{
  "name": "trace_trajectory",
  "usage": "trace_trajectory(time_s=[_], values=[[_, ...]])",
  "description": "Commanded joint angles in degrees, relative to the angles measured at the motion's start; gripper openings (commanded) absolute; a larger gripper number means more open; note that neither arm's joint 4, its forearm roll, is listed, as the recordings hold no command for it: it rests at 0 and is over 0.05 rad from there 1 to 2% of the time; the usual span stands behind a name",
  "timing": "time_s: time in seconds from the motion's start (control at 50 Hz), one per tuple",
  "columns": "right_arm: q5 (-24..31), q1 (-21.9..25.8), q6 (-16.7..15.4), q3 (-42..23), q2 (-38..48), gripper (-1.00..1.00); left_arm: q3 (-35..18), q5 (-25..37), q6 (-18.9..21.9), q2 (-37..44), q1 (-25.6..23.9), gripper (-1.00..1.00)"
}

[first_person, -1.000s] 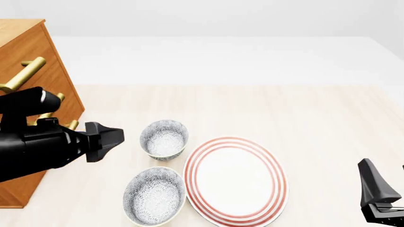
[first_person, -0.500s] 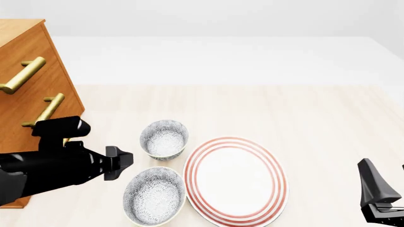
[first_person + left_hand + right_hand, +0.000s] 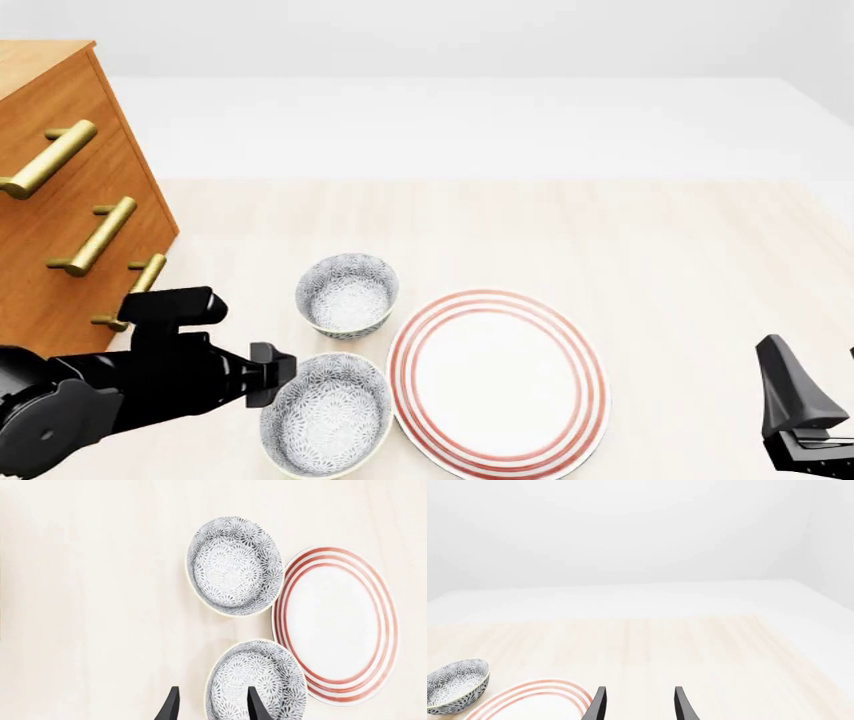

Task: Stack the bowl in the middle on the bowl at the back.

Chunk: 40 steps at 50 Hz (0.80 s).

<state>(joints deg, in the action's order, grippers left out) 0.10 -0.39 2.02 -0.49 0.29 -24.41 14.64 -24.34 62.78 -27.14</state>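
Nearest the camera in the front view, at the lower right edge of the frame, the right gripper (image 3: 805, 420) sat low over the table (image 3: 667, 260), only partly in shot; its wrist view showed the two fingers (image 3: 599, 705) parted with nothing between them.

At the lower left of the front view the left gripper (image 3: 274, 372) reached in just beside the left rim of the bowl in the middle (image 3: 327, 414), which sat at the bottom centre-left of the frame. In the left wrist view the dark fingers (image 3: 169, 707) stood apart, one over bare table and the other over the edge of that bowl (image 3: 257, 682), gripping nothing; whether they touched the rim could not be told.

Just right of that bowl lay the big red-ringed plate (image 3: 497, 380), its edge very near the bowl's rim.

Farther up the frame, just beyond the nearer bowl and to the upper left of the plate, stood the bowl at the back (image 3: 347, 294), upright and holding nothing, with the same grey speckle.

At the far left of the frame rose a wooden drawer cabinet (image 3: 54, 170) with brass handles (image 3: 51, 158).
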Motion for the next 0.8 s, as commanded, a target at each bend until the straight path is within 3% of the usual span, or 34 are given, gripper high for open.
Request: trace_trajectory(time_s=[0.02, 0.8], values=[[0.07, 0.03, -0.01, -0.02, -0.05, 1.00, 3.35, -4.89, -0.54, 3.18, -0.63, 1.00], [0.06, 0.12, -0.21, -0.17, -0.02, 1.00, 7.57, -12.09, -2.52, 7.83, -3.94, 1.00]])
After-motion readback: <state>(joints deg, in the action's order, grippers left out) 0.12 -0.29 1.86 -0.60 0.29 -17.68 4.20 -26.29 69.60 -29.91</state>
